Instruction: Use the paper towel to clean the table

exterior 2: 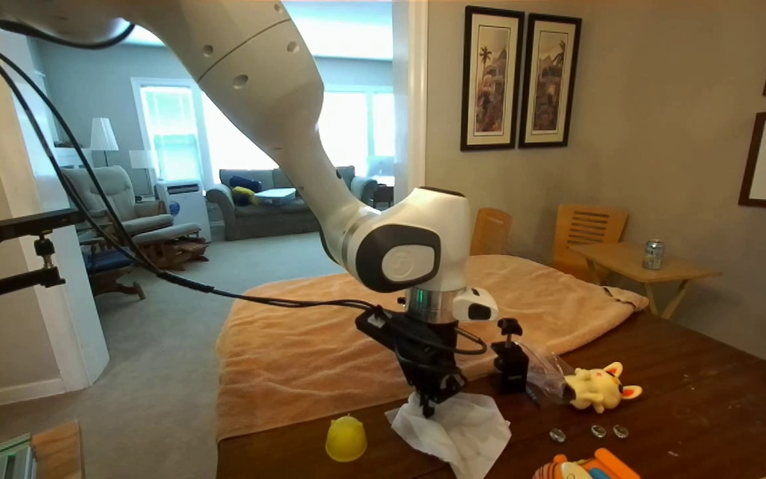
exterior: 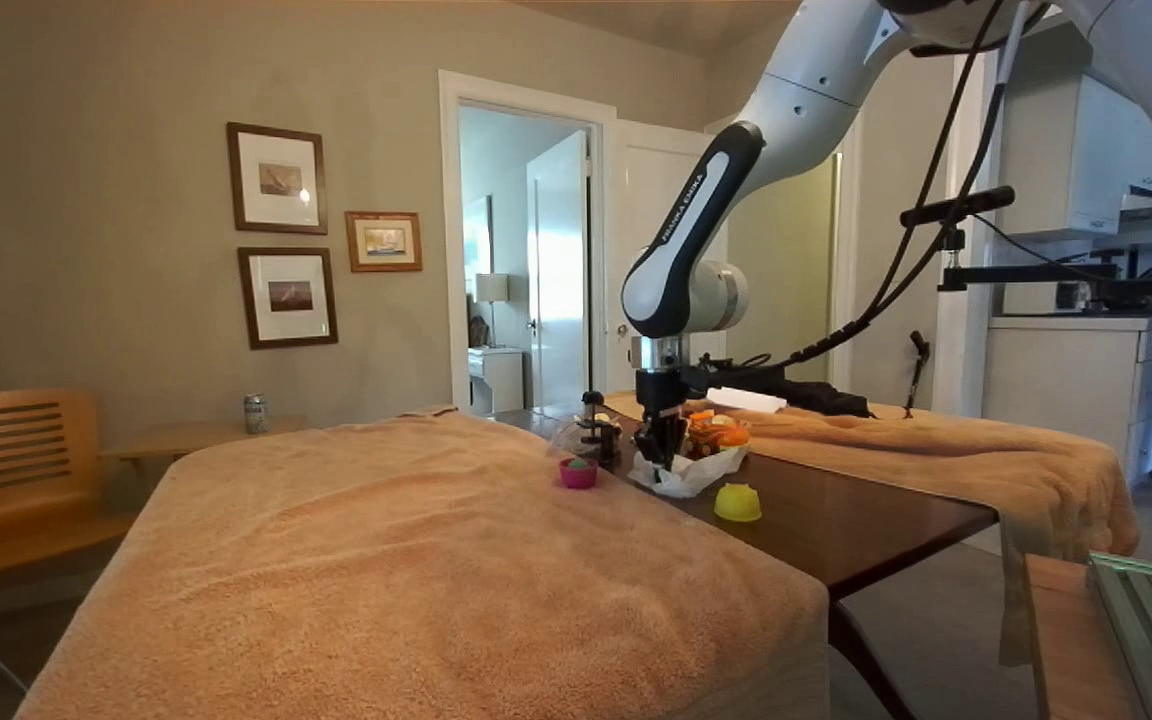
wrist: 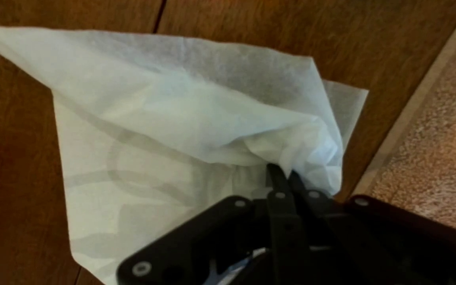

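The paper towel [exterior: 701,477] is a thin white rumpled sheet on the dark brown table [exterior: 866,515]. It also shows in an exterior view [exterior 2: 469,432] and spreads wide in the wrist view [wrist: 133,118]. My gripper [wrist: 285,172] points down, its black fingertips closed together on a bunched fold of the towel near the towel's edge. Both exterior views show the gripper [exterior: 664,468] [exterior 2: 431,407] low over the towel at the table's cloth-side edge. The fold hides the very ends of the fingertips. Bare table [wrist: 10,138] shows around the towel.
A yellow cup [exterior: 738,503] [exterior 2: 346,439] stands close to the towel. A pink cup [exterior: 578,474], a black clamp [exterior 2: 510,366], a plush toy [exterior 2: 596,387], several glass gems [exterior 2: 598,431] and an orange toy [exterior 2: 586,468] are nearby. A tan cloth-covered surface [exterior: 436,560] borders the table.
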{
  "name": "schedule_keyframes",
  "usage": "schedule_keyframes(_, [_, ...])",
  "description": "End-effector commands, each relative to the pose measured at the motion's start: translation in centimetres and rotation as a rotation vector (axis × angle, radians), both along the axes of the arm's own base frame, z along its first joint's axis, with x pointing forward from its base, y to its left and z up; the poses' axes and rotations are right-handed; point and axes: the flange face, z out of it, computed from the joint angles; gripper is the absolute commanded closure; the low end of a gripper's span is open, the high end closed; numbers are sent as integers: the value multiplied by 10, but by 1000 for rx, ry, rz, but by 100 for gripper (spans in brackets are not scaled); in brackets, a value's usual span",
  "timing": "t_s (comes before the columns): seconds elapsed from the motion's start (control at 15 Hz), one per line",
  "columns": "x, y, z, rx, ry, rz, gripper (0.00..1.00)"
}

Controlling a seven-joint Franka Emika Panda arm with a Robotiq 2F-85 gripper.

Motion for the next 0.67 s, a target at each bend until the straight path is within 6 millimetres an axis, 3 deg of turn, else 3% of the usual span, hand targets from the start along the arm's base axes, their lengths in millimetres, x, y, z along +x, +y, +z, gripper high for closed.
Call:
schedule_keyframes(0.0, [4, 3, -15, -20, 9, 33, 100])
schedule_keyframes(0.6, [-18, -37, -15, -34, 21, -39, 100])
